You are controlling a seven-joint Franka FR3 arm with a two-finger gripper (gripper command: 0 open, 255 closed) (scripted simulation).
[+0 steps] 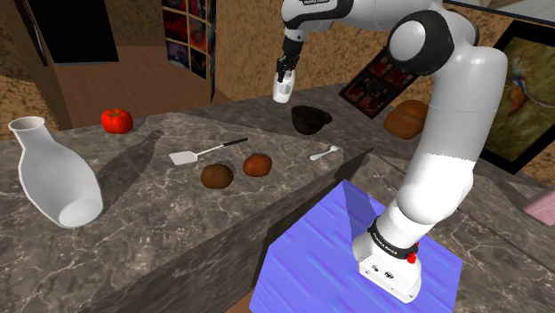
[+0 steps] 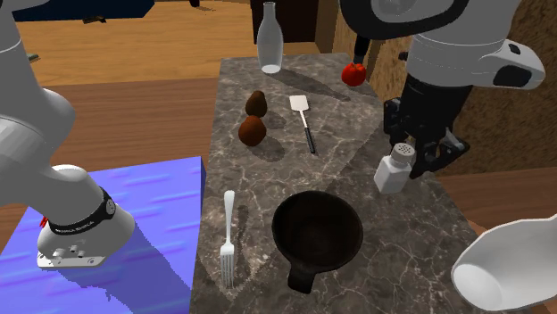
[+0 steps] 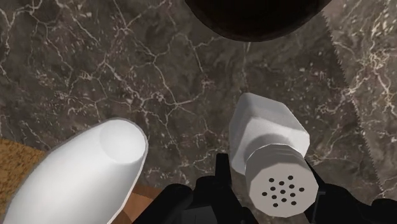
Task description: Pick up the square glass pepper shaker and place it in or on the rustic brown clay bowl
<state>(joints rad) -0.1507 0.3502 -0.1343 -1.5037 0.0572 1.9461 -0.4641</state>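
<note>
Where the dark veined marble counter runs past the blue stand, broad stretches of its stone lie bare around most of the things on it. The white arm wears a black band at its foot, and the white lettering there is too small to read. A white vase sits at the shoulder view's left end. The dark, near-black bowl rests toward the near end of the counter in the second exterior view. A spatula lies well apart from it, farther along, while a fork lies just beside it on that view's left. Two brown lumps lie beside the spatula, and a red tomato lies farther off again. The gripper clasps the white square shaker, whose perforated cap points toward the hand. The shaker is raised off the stone beside the bowl, on the side of the counter's edge at the second exterior view's right, with bare marble between the two.
</note>
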